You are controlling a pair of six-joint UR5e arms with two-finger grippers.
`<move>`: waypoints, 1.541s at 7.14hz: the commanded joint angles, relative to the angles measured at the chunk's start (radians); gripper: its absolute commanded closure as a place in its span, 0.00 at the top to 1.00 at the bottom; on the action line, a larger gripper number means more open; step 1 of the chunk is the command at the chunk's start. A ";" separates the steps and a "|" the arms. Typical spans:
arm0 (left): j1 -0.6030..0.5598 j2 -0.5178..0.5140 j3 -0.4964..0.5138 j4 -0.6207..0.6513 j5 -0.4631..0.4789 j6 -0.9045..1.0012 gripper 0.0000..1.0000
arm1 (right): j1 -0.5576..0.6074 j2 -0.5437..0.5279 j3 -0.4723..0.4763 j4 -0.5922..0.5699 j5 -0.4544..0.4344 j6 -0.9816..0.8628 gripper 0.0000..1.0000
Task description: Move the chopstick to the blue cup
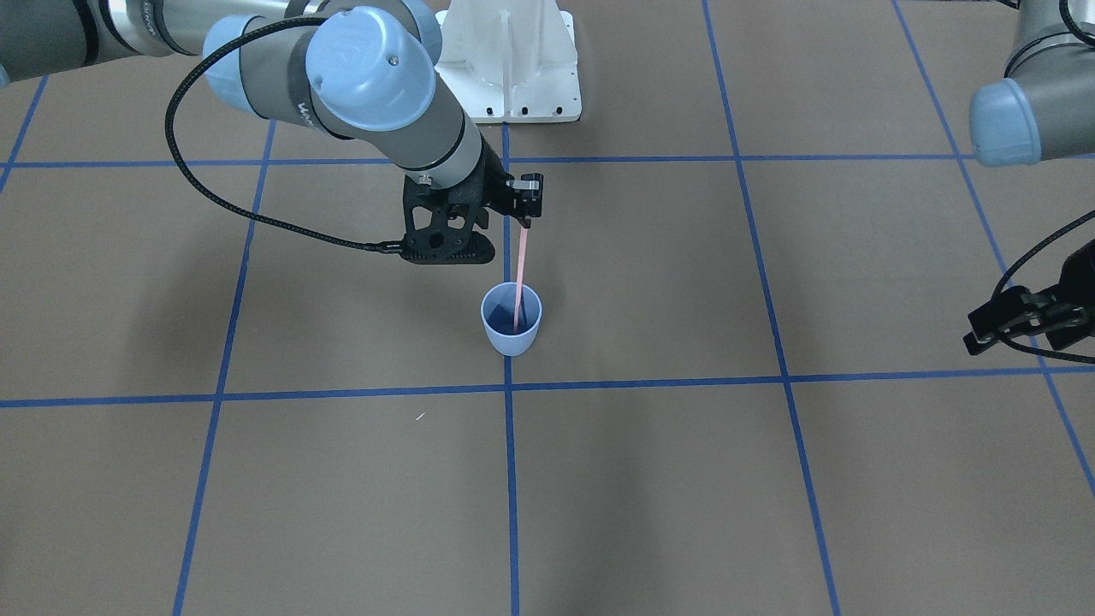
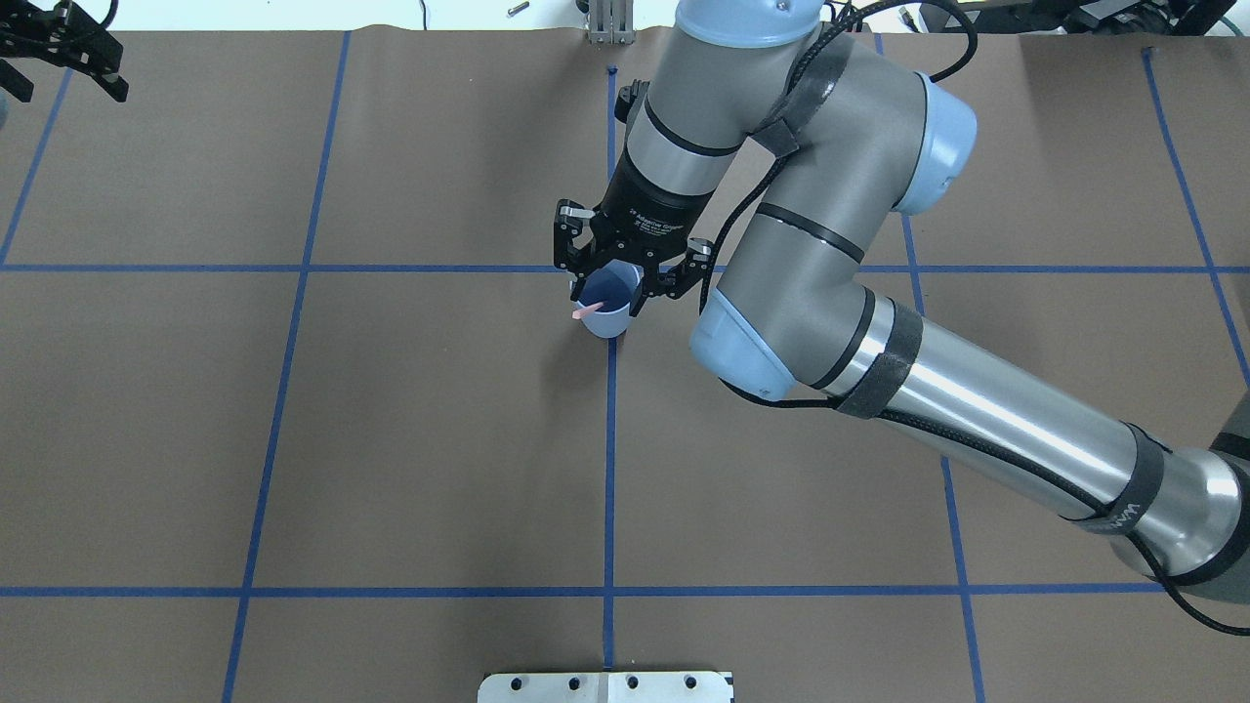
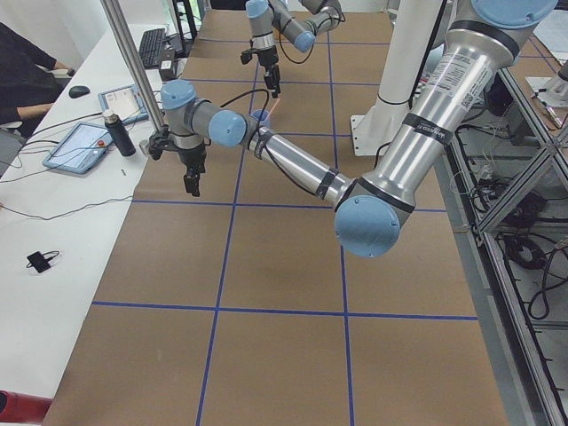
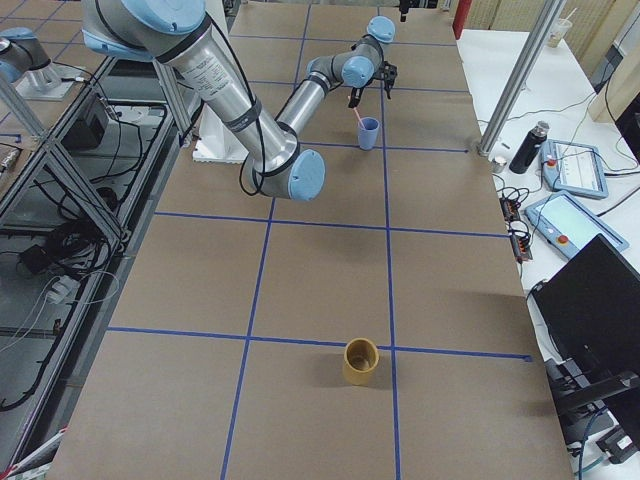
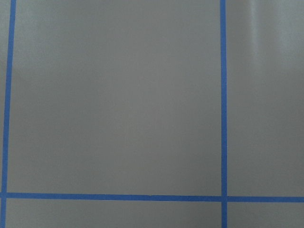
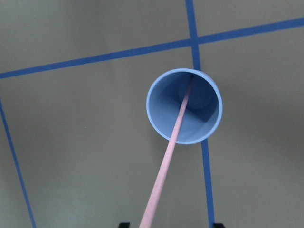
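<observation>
1 chopstick (image 1: 521, 274) leans in blue cup (image 1: 511, 339) beneath the wide-spread right tool (image 2: 621, 291).

The brown table (image 1: 684, 479), gridded with blue tape (image 1: 511, 479), carries the blue cup (image 1: 511, 340) and a tan cup (image 4: 361, 364).

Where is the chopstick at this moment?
In the right wrist view the chopstick leans inside the blue cup on a tape line, its upper end between the right gripper's open jaws.
</observation>
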 commanded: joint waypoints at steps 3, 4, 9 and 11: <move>-0.006 -0.003 -0.003 -0.013 0.011 -0.004 0.98 | 0.237 -0.315 0.131 0.244 0.016 -0.319 1.00; -0.024 0.026 -0.022 -0.045 0.020 0.002 0.98 | 0.333 -0.418 0.154 0.242 0.021 -0.532 1.00; -0.217 0.269 0.037 -0.129 0.017 0.369 0.98 | 0.772 -0.725 -0.084 0.088 -0.025 -1.194 1.00; -0.251 0.325 0.077 -0.139 0.020 0.395 0.98 | 0.844 -0.741 -0.115 0.087 -0.018 -1.194 1.00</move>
